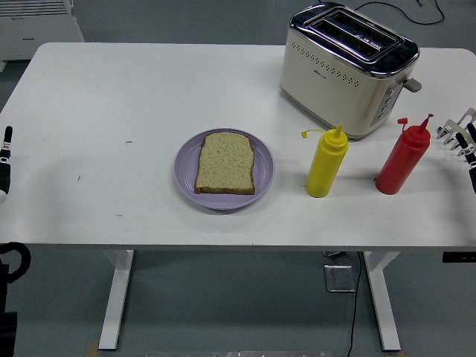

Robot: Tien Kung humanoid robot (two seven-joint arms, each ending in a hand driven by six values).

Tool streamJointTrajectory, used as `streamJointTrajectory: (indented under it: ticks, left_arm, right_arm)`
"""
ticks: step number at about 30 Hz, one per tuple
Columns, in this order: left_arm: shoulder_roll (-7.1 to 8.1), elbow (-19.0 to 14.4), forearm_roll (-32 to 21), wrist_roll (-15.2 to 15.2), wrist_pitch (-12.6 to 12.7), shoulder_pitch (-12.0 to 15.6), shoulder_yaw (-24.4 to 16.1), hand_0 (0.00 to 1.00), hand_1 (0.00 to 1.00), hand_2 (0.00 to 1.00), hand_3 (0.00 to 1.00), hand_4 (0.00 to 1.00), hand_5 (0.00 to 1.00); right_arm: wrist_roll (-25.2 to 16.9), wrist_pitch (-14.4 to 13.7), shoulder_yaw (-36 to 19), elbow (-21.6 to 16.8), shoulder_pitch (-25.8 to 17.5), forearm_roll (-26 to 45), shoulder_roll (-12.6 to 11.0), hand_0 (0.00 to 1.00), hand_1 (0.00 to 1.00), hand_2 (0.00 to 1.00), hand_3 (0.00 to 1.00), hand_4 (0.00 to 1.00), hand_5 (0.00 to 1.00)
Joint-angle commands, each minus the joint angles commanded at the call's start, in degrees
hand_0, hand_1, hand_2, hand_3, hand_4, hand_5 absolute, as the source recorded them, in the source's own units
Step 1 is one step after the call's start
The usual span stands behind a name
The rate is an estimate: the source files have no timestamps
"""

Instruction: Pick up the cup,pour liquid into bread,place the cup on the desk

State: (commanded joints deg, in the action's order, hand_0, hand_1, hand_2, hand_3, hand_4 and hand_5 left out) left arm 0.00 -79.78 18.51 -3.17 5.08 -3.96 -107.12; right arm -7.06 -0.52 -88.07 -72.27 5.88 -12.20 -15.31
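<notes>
The table (111,104) is white. A lilac plate (186,175) carries tan bread (225,162) flecked with dark specks and edged in brown crust. One squeeze bottle (326,163) is yellow, the other (401,160) red. The toaster (346,71) is cream with a chrome top and rows of small dots.
</notes>
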Motion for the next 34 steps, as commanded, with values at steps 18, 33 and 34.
streamJointTrajectory:
  ticks: [18,33,34]
  left_arm:
    - [0.00,0.0,1.1,0.7,-0.3,-0.1,-0.4,0.789,0.744,0.733,0.684,0.560,0.998]
    - [0.00,-0.1,2.3,2.0,-0.9,-0.2,-0.5,0.788,0.743,0.734,0.685,0.560,0.998]
    - [0.00,-0.1,2.3,2.0,-0.9,-0.2,-0.5,0.788,0.743,0.734,0.685,0.560,0.998]
  right_arm:
    - [0.2,-0.3,-0.1,0.0,0.0,0.2,0.1,0.761,0.695,0.716,0.749,0.641,0.604]
    - [0.3,-0.4,0.0,0.1,0.1,0.2,0.1,0.761,0.694,0.716,0.748,0.638,0.600]
    - [0.3,-0.4,0.0,0.1,0.1,0.2,0.2,0.761,0.694,0.716,0.748,0.638,0.600]
